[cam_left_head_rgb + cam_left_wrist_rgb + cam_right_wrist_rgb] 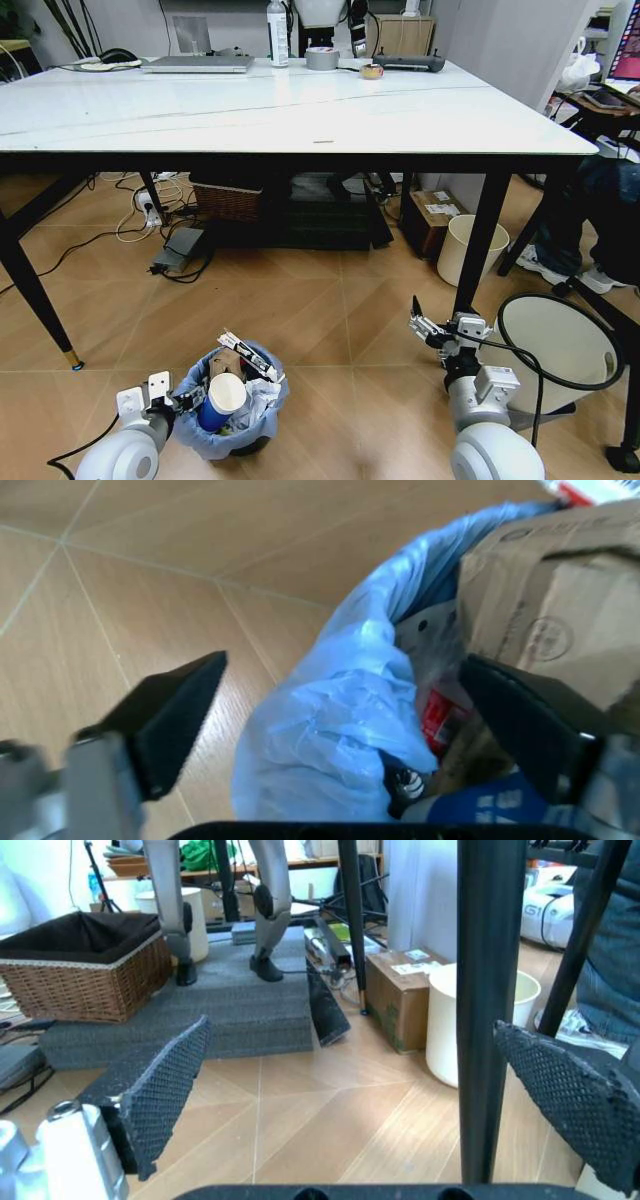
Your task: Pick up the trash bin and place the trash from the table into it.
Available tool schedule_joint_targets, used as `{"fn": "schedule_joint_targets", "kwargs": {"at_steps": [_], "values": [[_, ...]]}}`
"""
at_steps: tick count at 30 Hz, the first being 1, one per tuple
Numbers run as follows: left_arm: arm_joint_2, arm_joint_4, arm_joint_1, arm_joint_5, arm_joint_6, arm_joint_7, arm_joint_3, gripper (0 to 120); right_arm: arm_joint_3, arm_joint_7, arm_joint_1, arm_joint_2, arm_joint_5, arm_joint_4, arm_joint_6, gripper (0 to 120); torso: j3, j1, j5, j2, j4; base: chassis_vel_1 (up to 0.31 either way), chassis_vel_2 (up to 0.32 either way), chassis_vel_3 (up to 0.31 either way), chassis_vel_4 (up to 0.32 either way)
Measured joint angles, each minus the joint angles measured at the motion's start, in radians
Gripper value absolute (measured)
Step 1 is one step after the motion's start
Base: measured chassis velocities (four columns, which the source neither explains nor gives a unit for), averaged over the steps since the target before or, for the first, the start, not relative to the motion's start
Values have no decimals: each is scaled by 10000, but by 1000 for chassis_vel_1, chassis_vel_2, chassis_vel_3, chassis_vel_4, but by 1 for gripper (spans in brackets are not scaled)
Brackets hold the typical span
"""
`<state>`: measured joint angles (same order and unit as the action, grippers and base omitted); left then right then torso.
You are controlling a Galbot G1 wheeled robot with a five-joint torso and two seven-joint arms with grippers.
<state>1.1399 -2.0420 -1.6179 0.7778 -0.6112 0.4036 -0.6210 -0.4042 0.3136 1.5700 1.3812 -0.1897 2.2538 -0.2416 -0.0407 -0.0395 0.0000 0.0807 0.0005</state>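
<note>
- The trash bin (235,415) sits on the wooden floor (330,300), in front of the table (280,110) and low down by the robot's left side.
- The bin has a crinkly light-blue bag (340,720) folded over its rim.
- The left pincer (185,402) is right at the bin's rim, on the side nearest the robot's left arm.
- In the left wrist view, the left pincer (340,727) is spread apart, with one black finger (165,712) outside the bag and the other over the inside of the bin. The bag's edge is between them, and they do not squeeze it.
- The bin is full of trash. A blue paper cup (222,400) pokes up just past the left pincer.
- A torn brown cardboard box (545,592) stands behind the cup, farther from the pincer.
- A wrapper with red and white on it (248,357) lies across the far rim.
- The right pincer (432,325) is held up over the floor, well apart from the bin, and its fingers are spread wide with nothing in them.
- A black table leg (490,1005) stands just ahead of the right pincer (350,1087).
- A cream bucket (470,250) stands farther off, past that leg.
- A big white round bin with a black rim (560,340) sits just to the right of the right pincer.
</note>
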Motion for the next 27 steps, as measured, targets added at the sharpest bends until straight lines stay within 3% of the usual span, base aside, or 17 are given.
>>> {"fn": "schedule_joint_targets", "kwargs": {"at_steps": [9, 14, 15, 18, 27], "values": [[-45, -946, -633, -270, 168, -34, -315, 100, 46, 2, -14, 49, -13, 56, -4, 100, -1, 0, 0, 1, 0, 0, 0, 0, 0], [-31, -1027, -818, -1679, 1564, -1035, -617, 100, 51, 3, 8, 99, -15, 80, -11, 100, -2, 0, -2, 2, 0, 0, 0, 0, 0], [1, -1028, -874, -2335, 2442, -1686, -763, 100, 64, -7, 26, 128, -5, 84, -15, 100, -2, 0, -1, 2, 0, 0, 0, 0, 0], [105, -1176, -1015, -3538, 3930, -2810, -1085, 100, 148, -95, 56, 162, 18, 92, -128, 100, -2, 0, -1, 2, 0, 0, 0, 0, 0], [200, -2016, -1186, -4840, 4812, -3478, -1601, 100, 376, -304, 126, 249, 116, 115, -371, 100, -3, -1, 0, 3, 0, 0, 0, 0, 0]]}}
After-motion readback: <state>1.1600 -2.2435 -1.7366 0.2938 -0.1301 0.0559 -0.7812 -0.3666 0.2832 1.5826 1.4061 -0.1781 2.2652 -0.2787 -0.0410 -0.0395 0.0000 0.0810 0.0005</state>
